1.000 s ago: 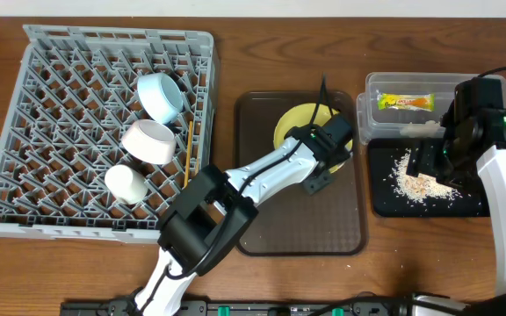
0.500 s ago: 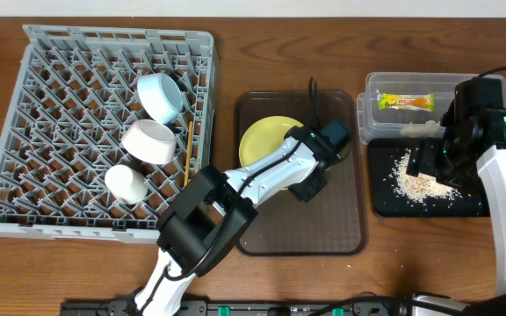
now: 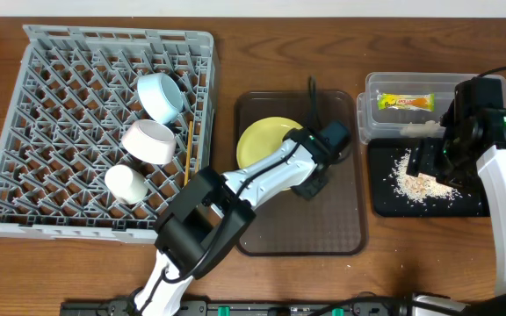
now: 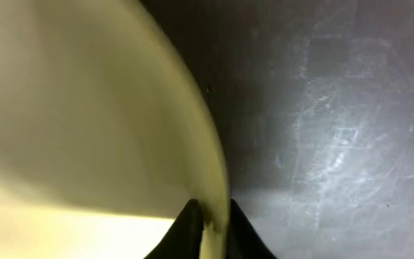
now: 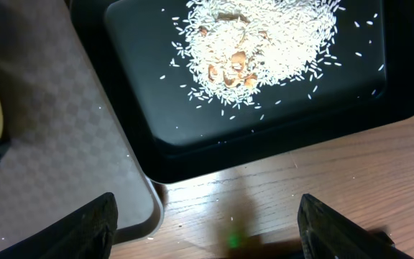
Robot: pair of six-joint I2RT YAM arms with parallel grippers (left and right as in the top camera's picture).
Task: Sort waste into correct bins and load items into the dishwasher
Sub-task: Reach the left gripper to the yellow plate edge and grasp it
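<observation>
A pale yellow plate [image 3: 262, 140] is over the brown tray [image 3: 332, 230], and my left gripper [image 3: 311, 172] is shut on its right rim. In the left wrist view the two black fingertips [image 4: 212, 216] pinch the plate's edge [image 4: 85, 108]. My right gripper [image 3: 435, 161] is open and empty above the black bin [image 3: 468, 206], which holds rice and food scraps [image 5: 254, 43]. The wide-open right fingers [image 5: 207, 226] frame the wood in front of the bin. The grey dish rack [image 3: 33, 123] at the left holds a light blue cup [image 3: 158, 96], two white bowls [image 3: 148, 142] and a chopstick [image 3: 187, 151].
A clear plastic bin [image 3: 372, 96] behind the black one holds a yellow and orange wrapper [image 3: 404, 102]. The brown tray's corner [image 5: 63, 144] lies just left of the black bin.
My left gripper has dragged the yellow plate leftward over the brown tray, toward the rack. The right arm has not moved.
</observation>
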